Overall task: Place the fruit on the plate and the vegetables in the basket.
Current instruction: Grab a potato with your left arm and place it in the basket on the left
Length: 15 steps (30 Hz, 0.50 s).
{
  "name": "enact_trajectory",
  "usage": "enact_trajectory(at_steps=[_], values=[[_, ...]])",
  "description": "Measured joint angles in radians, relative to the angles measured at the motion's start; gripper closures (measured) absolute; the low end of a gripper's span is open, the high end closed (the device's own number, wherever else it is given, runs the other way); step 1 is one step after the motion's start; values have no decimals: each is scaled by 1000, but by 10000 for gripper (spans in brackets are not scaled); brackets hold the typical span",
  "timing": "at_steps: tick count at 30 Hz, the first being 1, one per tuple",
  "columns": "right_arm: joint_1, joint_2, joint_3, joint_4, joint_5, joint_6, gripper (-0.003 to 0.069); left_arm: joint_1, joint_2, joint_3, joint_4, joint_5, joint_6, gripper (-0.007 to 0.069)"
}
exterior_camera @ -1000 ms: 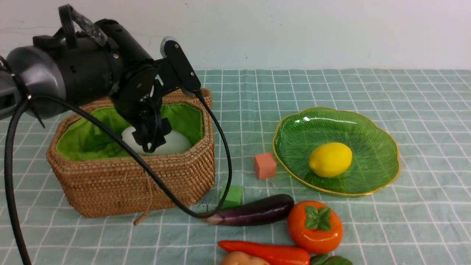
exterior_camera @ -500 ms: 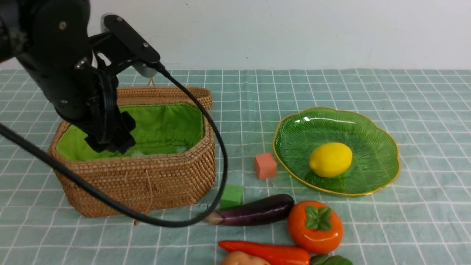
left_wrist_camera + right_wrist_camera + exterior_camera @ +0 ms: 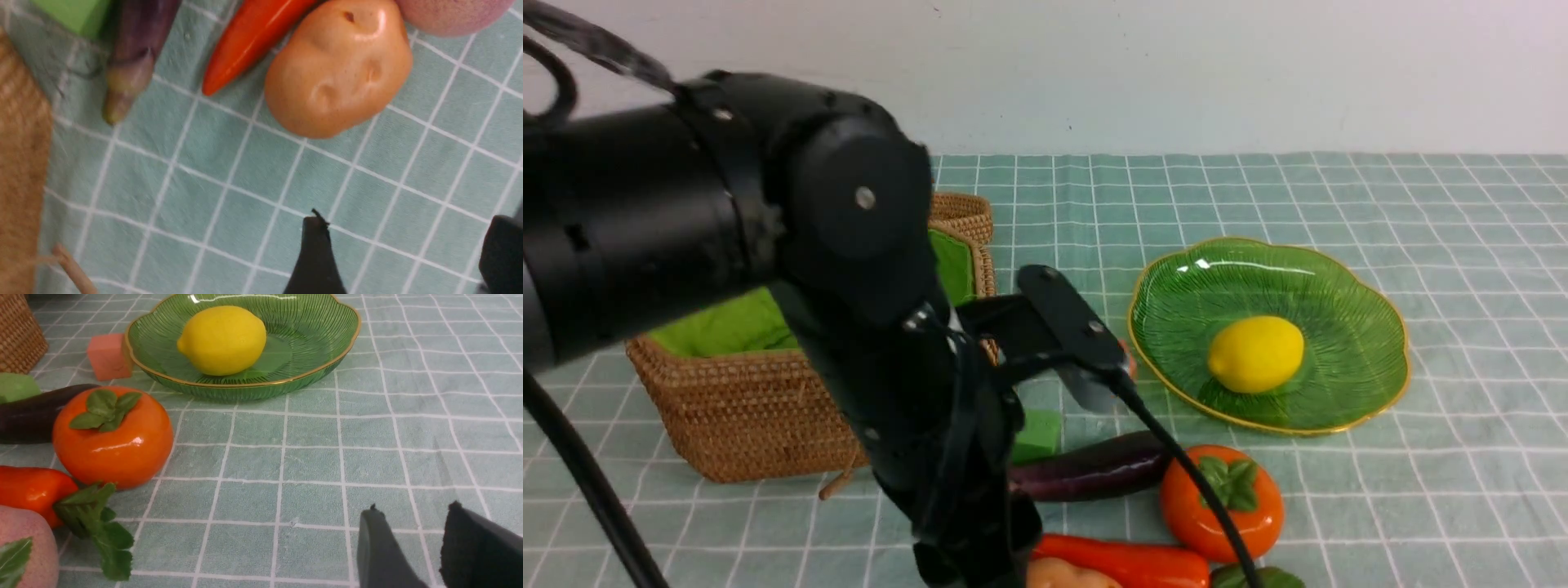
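Note:
The yellow lemon (image 3: 1255, 354) lies on the green plate (image 3: 1347, 278). In front of the plate, on the cloth, are the orange persimmon (image 3: 1221, 500), the purple eggplant (image 3: 1086, 467), the red carrot (image 3: 1127, 562) and a tan potato-like vegetable (image 3: 339, 69). The pink peach (image 3: 24, 551) shows at a view edge. The wicker basket (image 3: 752, 416) stands at the left, partly behind my left arm (image 3: 849, 245). My left gripper (image 3: 408, 228) hangs open and empty over bare cloth just short of the tan vegetable. My right gripper (image 3: 412, 512) is open and empty, low over the cloth, apart from the persimmon.
A green cube (image 3: 1037, 435) sits between the basket and the eggplant. A salmon cube (image 3: 108, 355) lies beside the plate's rim. The left arm's cable (image 3: 1192, 482) runs across the eggplant and persimmon. A string loop (image 3: 73, 271) trails from the basket.
My left gripper has let go of the white oval vegetable in the basket and swung forward over the front vegetables. The right arm has not moved.

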Motion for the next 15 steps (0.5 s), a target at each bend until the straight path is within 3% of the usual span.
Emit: enact_trajectory(at_steps=[3, 8, 15], values=[[0, 0, 0, 0, 0, 0, 418, -73, 35, 0, 79, -77, 122, 127], [0, 0, 0, 0, 0, 0, 418, -144, 113, 0, 95, -177, 273, 127], [0, 0, 0, 0, 0, 0, 418, -169, 194, 0, 95, -250, 294, 88]])
